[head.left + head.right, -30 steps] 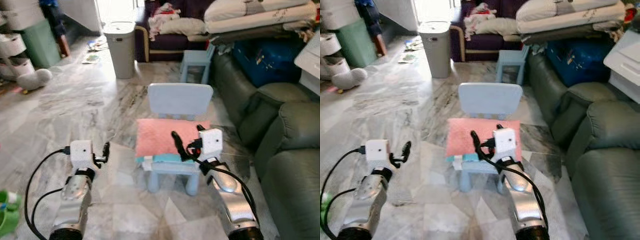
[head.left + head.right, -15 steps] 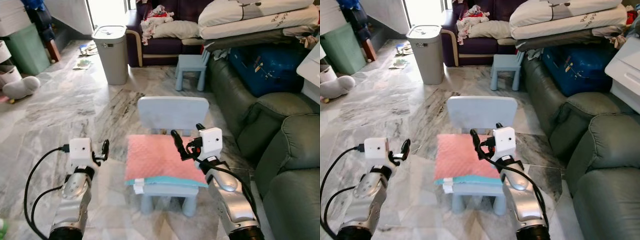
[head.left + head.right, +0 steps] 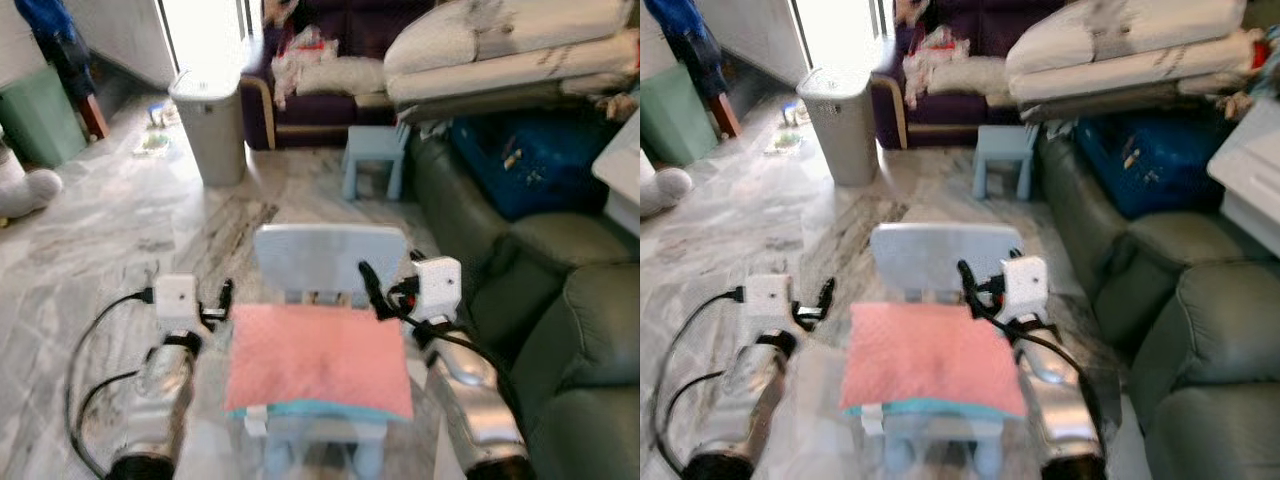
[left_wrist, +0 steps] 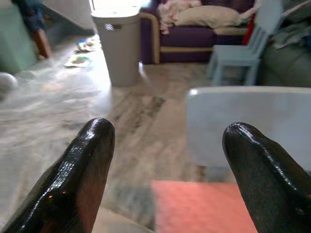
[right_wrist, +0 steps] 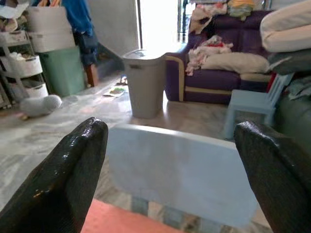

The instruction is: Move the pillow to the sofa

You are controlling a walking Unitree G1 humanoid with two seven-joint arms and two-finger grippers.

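A pink pillow (image 3: 318,360) with a teal underside lies flat on the seat of a small light-blue chair (image 3: 330,258) right in front of me. My left gripper (image 3: 224,299) is open and hovers at the pillow's far left corner. In the left wrist view the pillow's corner (image 4: 204,209) sits below its spread fingers (image 4: 92,150). My right gripper (image 3: 374,290) is open at the far right corner, in front of the chair's backrest (image 5: 180,170). Neither gripper touches the pillow. A dark green sofa (image 3: 575,330) stands to the right.
A grey bin (image 3: 210,125) stands on the marble floor at the back left. A second small blue chair (image 3: 375,155) and a purple sofa (image 3: 320,75) with clothes are behind. Folded bedding (image 3: 500,50) and a blue bag (image 3: 520,160) top the green sofa's far end.
The camera has come closer to the chair and is blurred. Both open grippers have moved forward and now flank the pillow's far corners. The pillow has stayed on the seat.
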